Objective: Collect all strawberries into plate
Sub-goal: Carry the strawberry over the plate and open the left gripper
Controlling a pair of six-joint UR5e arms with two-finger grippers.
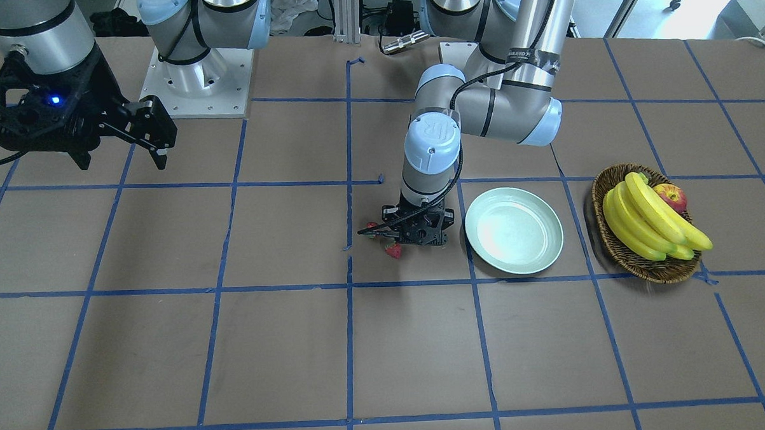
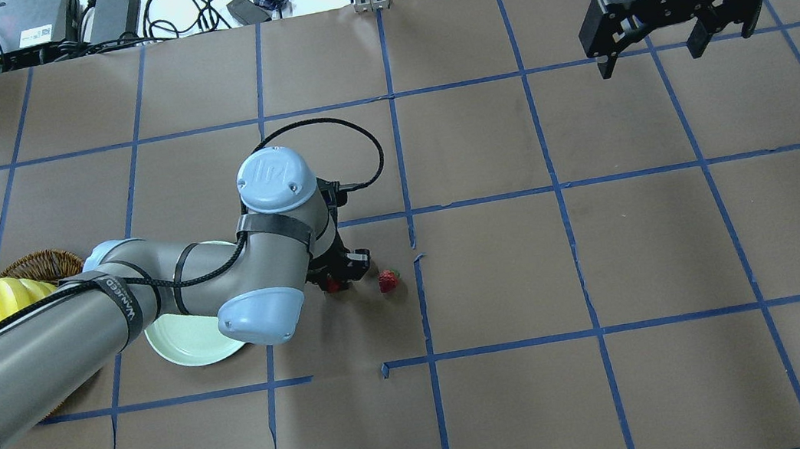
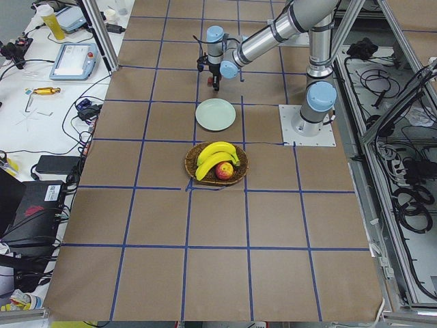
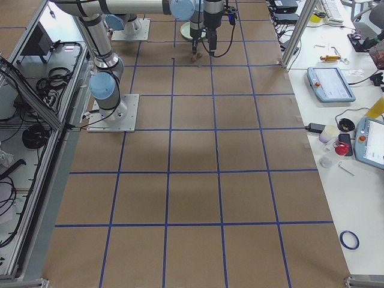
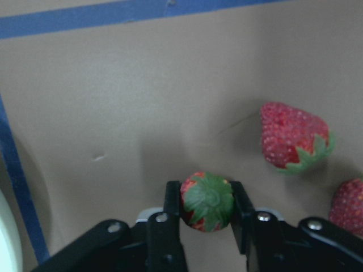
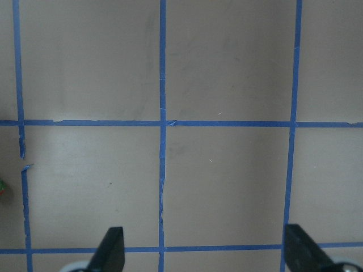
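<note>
As left tool [image 5: 207,199] grips one, three strawberries [image 5: 292,136]

Brown table [image 1: 171,349] gridded with blue tape [image 1: 349,356]. Carries pale plate [image 1: 517,232]; wicker basket [image 1: 626,257] near plate on one side, loose strawberries [image 1: 393,250] on bare tabletop near its opposite side.

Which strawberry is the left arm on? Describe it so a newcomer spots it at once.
Find the pale plate beside the wicker basket; the left gripper stands on its other side. The strawberry pinched between the fingers, green top up, is it; two others lie loose nearby.
</note>
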